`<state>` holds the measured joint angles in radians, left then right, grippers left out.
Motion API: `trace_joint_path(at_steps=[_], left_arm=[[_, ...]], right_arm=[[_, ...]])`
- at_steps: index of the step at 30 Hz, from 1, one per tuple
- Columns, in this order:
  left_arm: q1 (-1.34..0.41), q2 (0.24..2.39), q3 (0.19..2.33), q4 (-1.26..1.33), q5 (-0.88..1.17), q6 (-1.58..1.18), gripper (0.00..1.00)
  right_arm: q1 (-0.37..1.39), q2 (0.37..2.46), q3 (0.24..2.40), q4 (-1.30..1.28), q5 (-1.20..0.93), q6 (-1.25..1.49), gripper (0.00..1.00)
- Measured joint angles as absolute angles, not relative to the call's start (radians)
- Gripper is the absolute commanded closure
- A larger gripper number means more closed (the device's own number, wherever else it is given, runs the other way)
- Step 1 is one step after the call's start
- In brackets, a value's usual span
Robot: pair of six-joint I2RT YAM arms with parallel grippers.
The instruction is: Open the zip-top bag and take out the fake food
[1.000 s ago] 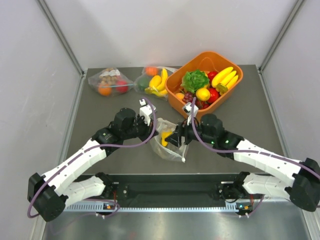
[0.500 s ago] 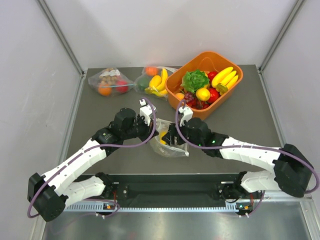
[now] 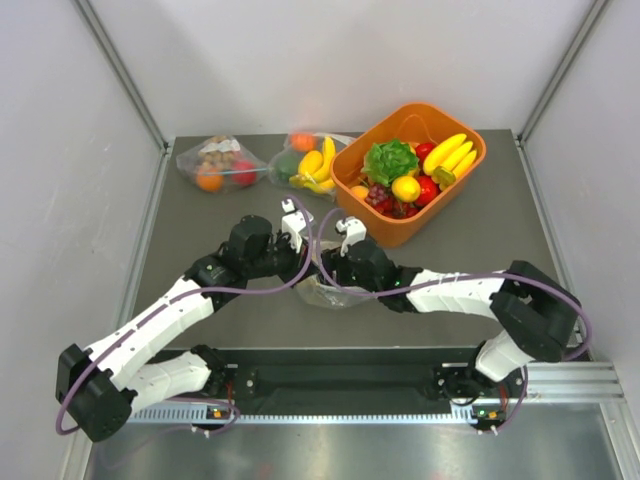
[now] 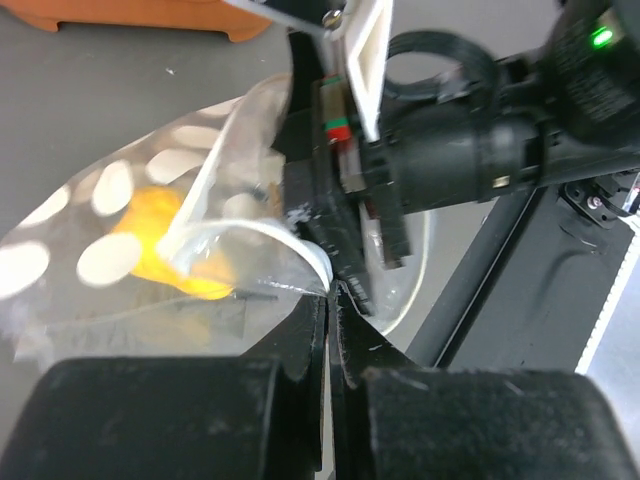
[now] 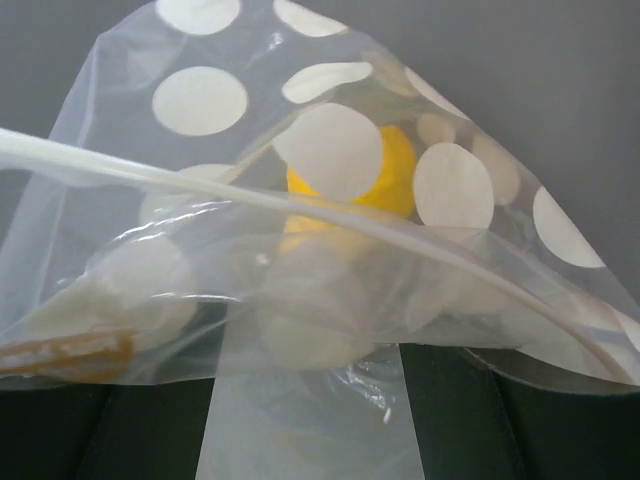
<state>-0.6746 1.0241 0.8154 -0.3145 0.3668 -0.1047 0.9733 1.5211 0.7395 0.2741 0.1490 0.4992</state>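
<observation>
Pinching one lip of the zip-top bag (image 4: 140,190) between fingers pressed flat together, the left gripper (image 4: 328,300) holds that side of the mouth lifted near the middle of the dark table (image 3: 200,215). The dotted bag sits between the two wrists, sagging onto the table just in front of them, with a yellow piece of fake food (image 5: 390,175) showing through the film. To its right, the right gripper (image 5: 310,430) faces the bag with its jaws spread wide and gripping nothing; bag film drapes across the gap between them. From that claw the yellow piece lies straight ahead and deeper in, past the pale zip strip, so the right arm is better placed to reach it. Whether its tips have already passed the strip cannot be told. Farther right and back stands the orange basket (image 3: 470,140).
</observation>
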Motion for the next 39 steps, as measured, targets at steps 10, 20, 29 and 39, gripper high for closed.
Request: trace_joint_path(at_steps=[10,20,29,39], left_arm=[[-0.673,1.048,0.815,-0.313,0.461,-0.11,1.0],[-0.678,1.084,0.821,-0.3,0.487,-0.107,0.4],[-0.682,1.003,0.824,-0.317,0.027,-0.143,0.08],[-0.659,1.067,0.824,-0.313,-0.241,-0.191,0.01]], right_arm=[[0.973,1.697,0.656,0.664,0.116,0.514,0.28],[0.984,1.769,0.584,0.867,0.127,0.566,0.36],[0.985,1.724,0.497,0.881,0.157,0.592,0.36],[0.986,1.716,0.484,0.896,0.145,0.611,0.36]])
